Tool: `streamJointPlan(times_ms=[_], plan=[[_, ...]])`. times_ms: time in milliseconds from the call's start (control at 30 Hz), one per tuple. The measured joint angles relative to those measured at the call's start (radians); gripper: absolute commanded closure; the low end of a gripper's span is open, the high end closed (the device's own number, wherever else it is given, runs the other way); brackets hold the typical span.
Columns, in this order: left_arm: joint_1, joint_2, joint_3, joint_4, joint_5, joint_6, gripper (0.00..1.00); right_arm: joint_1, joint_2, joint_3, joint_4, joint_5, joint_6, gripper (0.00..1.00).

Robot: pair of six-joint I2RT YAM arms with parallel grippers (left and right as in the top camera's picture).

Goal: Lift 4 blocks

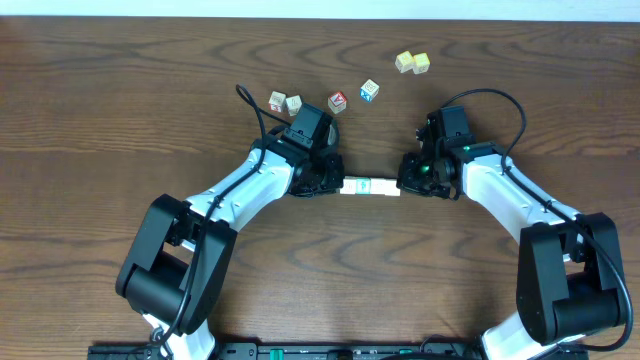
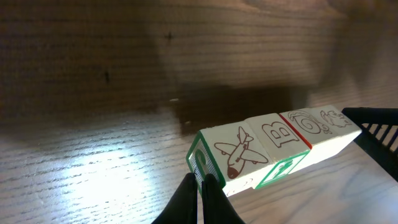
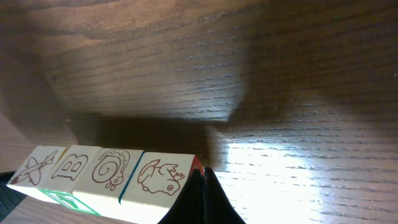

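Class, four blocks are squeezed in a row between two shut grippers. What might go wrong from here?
The row of blocks is held only by end pressure from the left gripper and right gripper; if the arms drift apart, it likely drops. The narrow tips touch small spots, so the row may buckle.

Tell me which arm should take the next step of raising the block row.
Neither alone. The left gripper, shut, presses the row of four blocks at its airplane end; the right gripper, shut, presses the frog end. Probably both must rise together, or the row drops.
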Motion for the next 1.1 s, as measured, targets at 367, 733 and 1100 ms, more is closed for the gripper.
streamJointPlan(times_ms=[367, 733, 1100], plan=[[-0.009, 0.000, 0.000, -0.009, -0.018, 0.000, 0.93, 0.002, 0.000, 0.000, 0.002, 0.002, 0.005, 0.99], [-0.013, 0.000, 0.000, -0.014, -0.043, 0.000, 0.93, 0.007, 0.000, 0.000, 0.003, 0.002, 0.008, 0.99], [-0.015, 0.000, 0.000, -0.016, -0.060, 0.000, 0.93, 0.011, 0.000, 0.000, 0.003, 0.002, 0.009, 0.99]])
